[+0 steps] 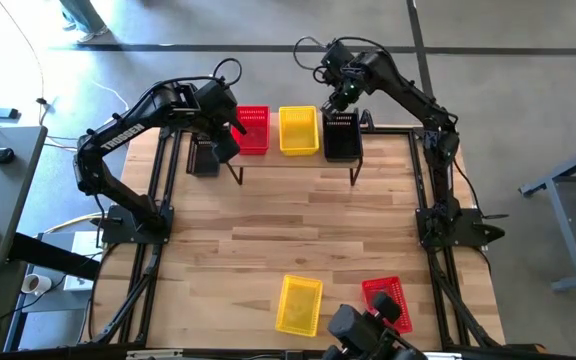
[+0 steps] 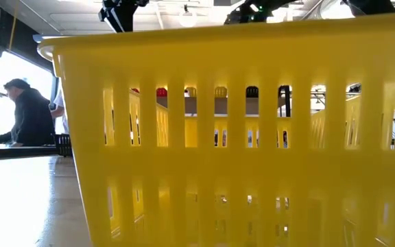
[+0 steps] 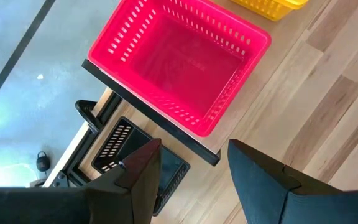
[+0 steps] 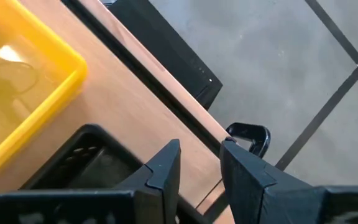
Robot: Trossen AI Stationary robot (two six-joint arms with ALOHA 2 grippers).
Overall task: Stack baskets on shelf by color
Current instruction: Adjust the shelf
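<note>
Yellow basket (image 1: 298, 304) and red basket (image 1: 386, 299) lay near edge; light, stiff mesh, best pinched by rim. Shelf (image 1: 296, 160) held red, yellow, black. Left gripper (image 3: 188, 168) spread; right gripper (image 4: 201, 163) parted, both empty above shelf.

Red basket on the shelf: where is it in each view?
High: red basket at the left end of the shelf, beside the left gripper.
Low: only a red speck through the slots of the near yellow basket; can't confirm.
Left wrist: fills the upper middle, beyond the open fingers.
Right wrist: not in it.
Shared landmark: the shelf's yellow basket.
</note>
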